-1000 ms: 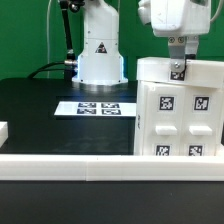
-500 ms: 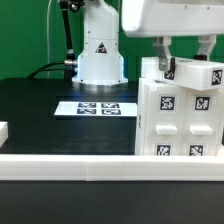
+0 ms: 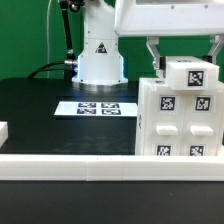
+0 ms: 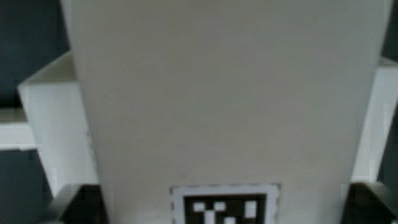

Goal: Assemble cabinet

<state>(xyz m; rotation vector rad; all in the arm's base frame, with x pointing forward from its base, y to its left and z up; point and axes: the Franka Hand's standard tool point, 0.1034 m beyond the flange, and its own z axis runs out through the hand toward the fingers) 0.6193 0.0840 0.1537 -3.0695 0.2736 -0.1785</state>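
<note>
Green backdrop is filling the space behind a black table (image 3: 40, 110), and a white rail (image 3: 70, 165) is running along the table's near edge. Toward the exterior view's right, the gripper (image 3: 185, 62) is hanging from the arm's white wrist housing, its two light grey fingers (image 3: 154, 55) reaching down on either side of a white panel (image 3: 190, 73) that is carrying a square black-and-white tag on its face. That panel is sitting directly between the fingers, tilted slightly, and is resting on top of the cabinet (image 3: 180, 120), which is standing right beneath the claw. The claw appears to be pinching the panel, with one finger showing clearly on the side facing the exterior view's left and the other partly hidden at the frame's edge. The cabinet's front is showing several more tags, and its lower part is being cut off by the rail.

Away from the claw, toward the exterior view's left and farther back, the robot's base (image 3: 100, 55) is standing with a triangle warning sticker on it. Just in front of that base, the marker board (image 3: 98, 107) is lying flat on the table, well apart from the cabinet.

In the wrist view, the panel (image 4: 214, 100) is filling most of the picture as a tall pale slab with one tag near its end, and part of the cabinet (image 4: 50, 120) is showing behind it, blurred.
</note>
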